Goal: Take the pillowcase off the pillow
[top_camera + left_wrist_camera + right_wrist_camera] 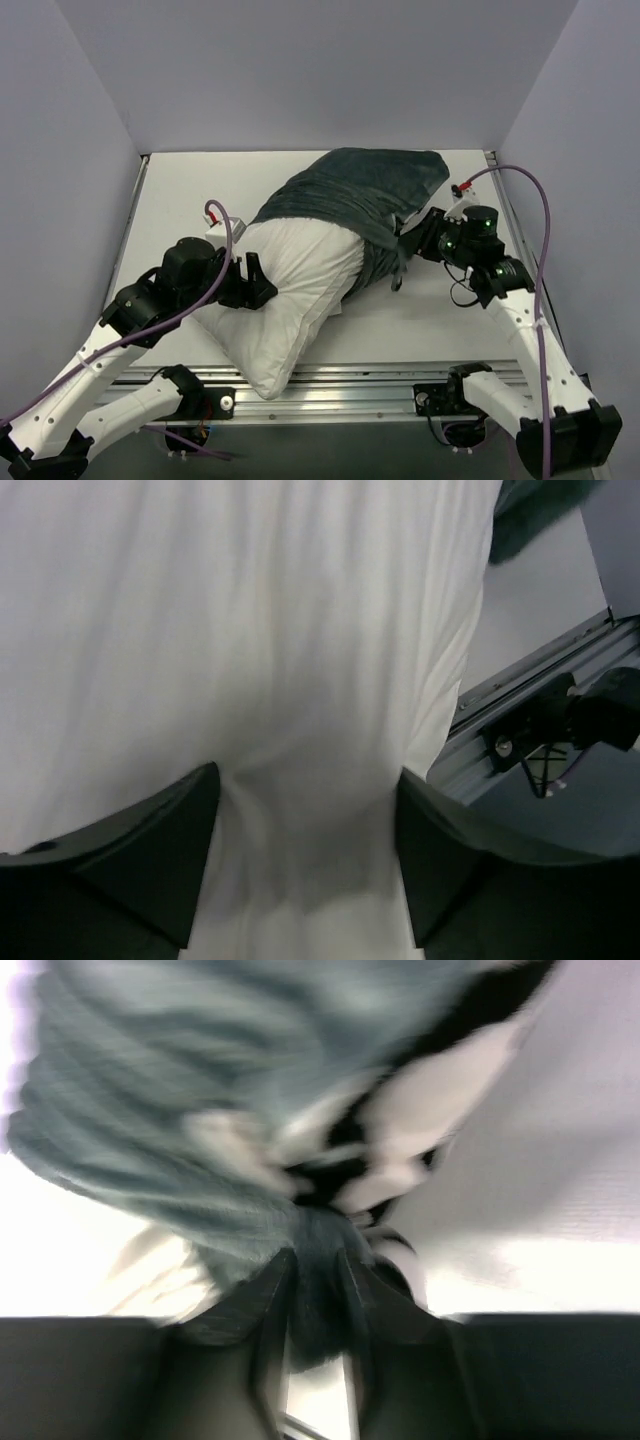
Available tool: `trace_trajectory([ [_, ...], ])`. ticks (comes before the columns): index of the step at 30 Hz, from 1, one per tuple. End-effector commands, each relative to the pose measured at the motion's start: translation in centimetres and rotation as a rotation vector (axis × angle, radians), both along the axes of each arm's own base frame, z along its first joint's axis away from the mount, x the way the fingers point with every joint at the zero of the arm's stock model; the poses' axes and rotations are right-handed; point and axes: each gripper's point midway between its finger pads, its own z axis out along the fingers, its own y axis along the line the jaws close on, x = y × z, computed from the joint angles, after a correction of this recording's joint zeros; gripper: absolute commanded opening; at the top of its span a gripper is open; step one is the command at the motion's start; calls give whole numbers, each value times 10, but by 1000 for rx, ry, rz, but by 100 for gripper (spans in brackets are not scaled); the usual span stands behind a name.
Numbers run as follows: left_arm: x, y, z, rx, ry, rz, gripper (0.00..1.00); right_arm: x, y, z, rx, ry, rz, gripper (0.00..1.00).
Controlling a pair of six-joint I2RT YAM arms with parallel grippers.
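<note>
The plump white pillow [290, 290] lies slantwise on the table, its near end over the front edge. The dark grey-teal pillowcase [360, 190] covers only its far half, bunched toward the back right. My left gripper [262, 285] is against the pillow's left side. In the left wrist view its fingers stand apart, open, with white pillow [250, 630] cloth bulging between them [305, 800]. My right gripper [408, 240] is at the pillowcase's right edge. It is shut [318, 1280] on a fold of the pillowcase [200, 1110], whose zebra-striped face shows just beyond.
A metal rail [350, 385] runs along the table's near edge and also shows in the left wrist view [520, 700]. White walls close in the table [180, 190] on the left, back and right. Bare table surface lies left of and in front of the pillowcase.
</note>
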Motion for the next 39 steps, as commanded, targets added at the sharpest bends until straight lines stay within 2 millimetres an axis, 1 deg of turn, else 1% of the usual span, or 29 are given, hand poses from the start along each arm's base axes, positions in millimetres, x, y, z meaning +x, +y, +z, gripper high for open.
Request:
trace_trajectory([
  [1, -6, 13, 18, -12, 27, 69, 80, -11, -12, 32, -75, -163, -46, 28],
  [2, 2, 18, 26, -4, 11, 114, 86, -16, -12, 33, -78, -168, -39, 35],
  [3, 5, 20, 29, -2, 12, 145, 93, -24, -12, 38, -83, -191, -28, 48],
  [4, 9, 21, 32, -8, 24, 184, 96, -30, -13, 39, -91, -191, -21, 53],
  [8, 37, 28, 31, 28, 48, 332, 95, -38, -14, 58, -129, -252, 20, 73],
  [10, 54, 24, 37, -3, 18, 370, 94, -36, -10, 69, -144, -286, 60, 77],
  [13, 79, 5, 17, 3, 61, 367, 94, -26, 0, 79, -131, -313, 105, 81],
  [16, 89, -13, -1, -2, 109, 334, 94, -11, 15, 90, -102, -330, 139, 83],
  [17, 93, -19, -14, 6, 137, 326, 94, -8, 19, 102, -97, -359, 144, 83],
  [20, 97, -30, -43, -2, 191, 322, 94, 9, 40, 103, -148, -371, 177, 84],
  [21, 98, -31, -51, 1, 204, 328, 94, 14, 61, 103, -171, -367, 225, 84],
  [22, 99, -33, -57, -8, 216, 342, 94, 18, 70, 102, -199, -365, 239, 84],
  [23, 96, -31, -74, 16, 247, 348, 94, 22, 79, 100, -247, -375, 258, 84],
  [24, 96, -31, -81, 20, 253, 349, 92, 40, 84, 98, -313, -362, 216, 84],
  [25, 96, -32, -85, 15, 255, 354, 81, 37, 105, 97, -344, -371, 249, 84],
  [26, 93, -25, -99, 42, 266, 373, 68, 46, 117, 82, -396, -351, 265, 84],
  [27, 91, -22, -105, 48, 274, 383, 42, 55, 121, 94, -449, -392, 246, 85],
  [28, 90, -20, -106, 37, 269, 396, 30, 53, 137, 94, -466, -404, 281, 85],
  [29, 88, -17, -110, 41, 272, 406, 18, 62, 149, 77, -504, -379, 309, 85],
  [30, 84, -11, -121, 56, 283, 417, 3, 65, 160, 86, -523, -404, 345, 86],
  [31, 84, -11, -122, 43, 278, 422, 2, 63, 174, 82, -538, -407, 392, 85],
  [32, 82, -9, -124, 42, 276, 423, 2, 68, 188, 62, -573, -374, 433, 86],
  [33, 79, -6, -130, 53, 277, 429, 2, 65, 196, 56, -603, -361, 473, 86],
  [34, 79, -5, -128, 37, 265, 435, 2, 68, 206, 65, -626, -396, 500, 86],
  [35, 78, -4, -128, 35, 260, 437, 2, 66, 223, 47, -654, -377, 551, 87],
  [36, 74, -1, -133, 35, 263, 440, 2, 65, 229, 40, -670, -363, 585, 87],
  [37, 74, 0, -126, 8, 244, 448, 2, 65, 240, 44, -660, -381, 621, 88],
  [38, 72, 2, -126, 3, 240, 455, 2, 69, 247, 25, -677, -349, 646, 88],
  [39, 71, 4, -124, -5, 231, 459, 2, 70, 248, 17, -691, -328, 658, 88],
])
